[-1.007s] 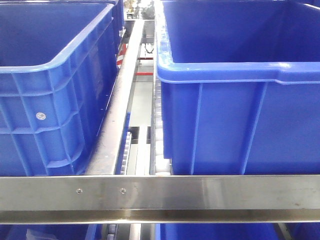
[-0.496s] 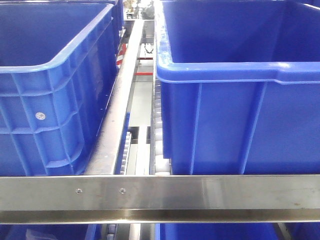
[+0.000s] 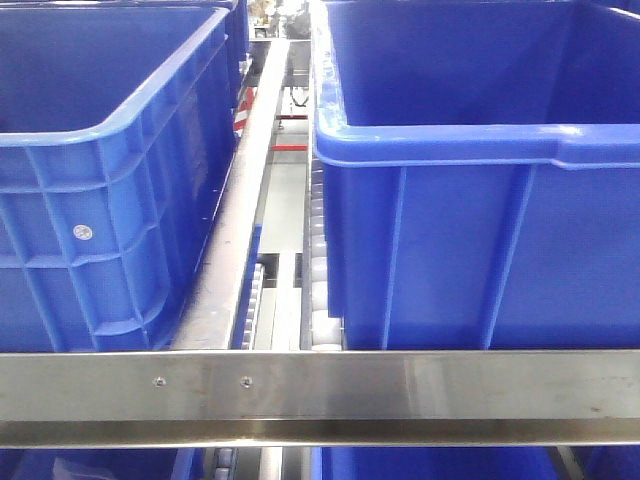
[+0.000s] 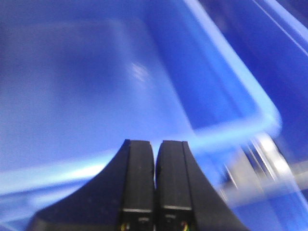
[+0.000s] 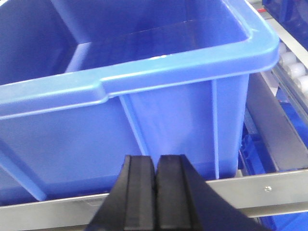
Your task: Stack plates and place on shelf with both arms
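The plates are out of view in every frame. The shelf shows in the front view as a brushed steel front rail [image 3: 320, 395] with two big blue crates behind it, one on the left [image 3: 100, 180] and one on the right [image 3: 480, 190]. My left gripper [image 4: 155, 142] is shut and empty, in front of a blurred blue crate [image 4: 96, 86]. My right gripper [image 5: 156, 157] is shut and empty, just before the steel rail [image 5: 269, 187] and a blue crate [image 5: 144, 96]. Neither gripper shows in the front view.
A steel divider rail [image 3: 240, 200] and white roller tracks [image 3: 318, 290] run back between the two crates. More blue crates sit on the level below [image 3: 430, 463]. Rollers also show at the right of the right wrist view [image 5: 293, 67].
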Controlling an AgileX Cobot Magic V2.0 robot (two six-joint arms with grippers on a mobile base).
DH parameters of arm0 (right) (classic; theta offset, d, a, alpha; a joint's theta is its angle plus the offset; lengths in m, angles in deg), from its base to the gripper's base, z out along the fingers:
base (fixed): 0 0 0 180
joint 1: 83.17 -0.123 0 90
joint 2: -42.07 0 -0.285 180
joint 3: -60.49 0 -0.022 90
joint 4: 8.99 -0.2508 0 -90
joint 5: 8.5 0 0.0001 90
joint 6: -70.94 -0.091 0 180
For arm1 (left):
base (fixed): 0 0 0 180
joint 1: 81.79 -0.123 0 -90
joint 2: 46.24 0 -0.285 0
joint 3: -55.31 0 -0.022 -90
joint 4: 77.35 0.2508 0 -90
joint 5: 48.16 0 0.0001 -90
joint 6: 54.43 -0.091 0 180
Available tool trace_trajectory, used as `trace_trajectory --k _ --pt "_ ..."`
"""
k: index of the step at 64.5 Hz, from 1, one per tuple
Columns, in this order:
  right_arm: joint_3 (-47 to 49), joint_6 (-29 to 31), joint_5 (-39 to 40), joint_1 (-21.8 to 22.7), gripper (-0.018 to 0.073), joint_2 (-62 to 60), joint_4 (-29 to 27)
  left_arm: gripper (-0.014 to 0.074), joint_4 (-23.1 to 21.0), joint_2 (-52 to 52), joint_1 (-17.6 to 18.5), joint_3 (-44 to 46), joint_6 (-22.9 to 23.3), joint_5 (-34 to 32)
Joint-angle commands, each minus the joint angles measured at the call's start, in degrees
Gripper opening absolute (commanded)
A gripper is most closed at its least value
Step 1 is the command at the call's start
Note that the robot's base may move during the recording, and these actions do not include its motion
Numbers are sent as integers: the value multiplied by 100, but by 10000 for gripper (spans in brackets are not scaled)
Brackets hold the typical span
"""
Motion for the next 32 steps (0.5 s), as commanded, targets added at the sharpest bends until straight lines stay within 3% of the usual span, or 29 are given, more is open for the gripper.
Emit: trace_trajectory --k 1,10,19,26,32 --pt "-2 7 541 16 32 -109 0 87 -199 228 -371 -15 46 -742" --pt "-2 7 541 16 32 -109 0 87 -248 1027 -814 -1118 46 -1904" --pt "-2 7 541 16 32 -109 0 87 -275 1730 -953 -2062 46 -2751" --pt "-2 7 541 16 32 -109 0 87 -275 2170 -964 -2508 46 -2774" --pt "-2 7 541 16 32 -109 0 87 -290 2587 -976 -2494 46 -2116"
